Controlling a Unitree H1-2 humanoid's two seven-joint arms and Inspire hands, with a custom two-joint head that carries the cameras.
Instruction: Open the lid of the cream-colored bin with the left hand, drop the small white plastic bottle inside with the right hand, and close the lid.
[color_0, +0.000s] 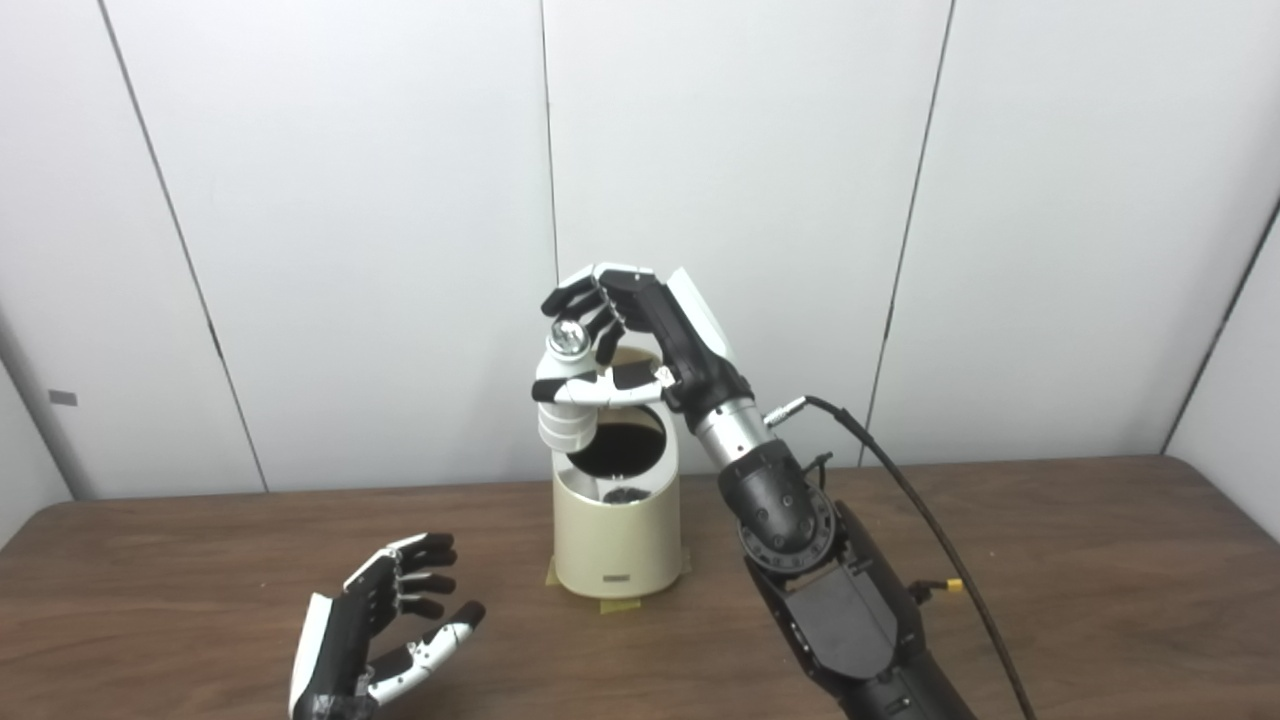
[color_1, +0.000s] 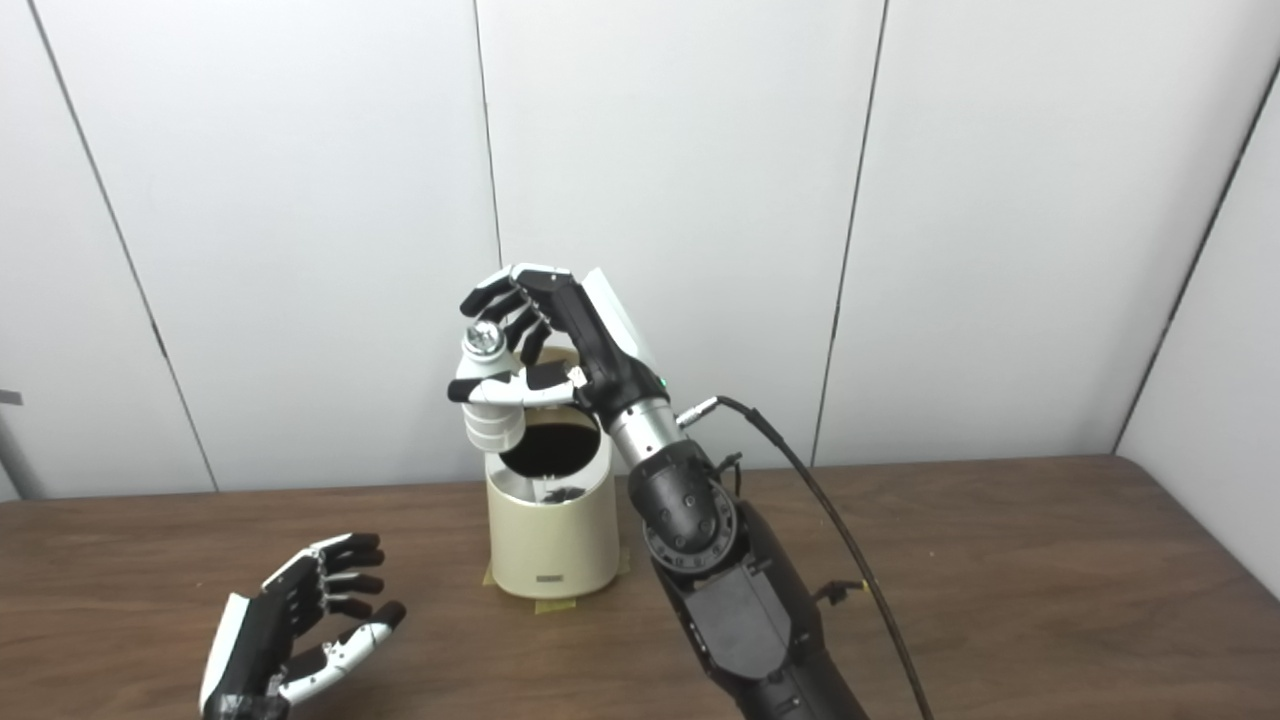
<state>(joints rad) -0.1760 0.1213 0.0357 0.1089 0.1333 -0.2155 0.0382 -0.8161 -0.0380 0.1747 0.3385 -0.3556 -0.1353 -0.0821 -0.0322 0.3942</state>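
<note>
Nearest the camera, the left hand (color_0: 375, 625) hovers spread and empty over the table (color_0: 1050, 580) left of the cream bin (color_0: 615, 545), while the right hand (color_0: 625, 330) clasps the white bottle (color_0: 565, 395) above the bin's open mouth, seemingly poised to drop it in.

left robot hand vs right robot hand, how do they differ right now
The left robot hand is low over the table, open and holding nothing; the right robot hand is raised above the bin, shut on the bottle. The left sits off to the bin's side; the right is at its open mouth. Both are black and white.
</note>
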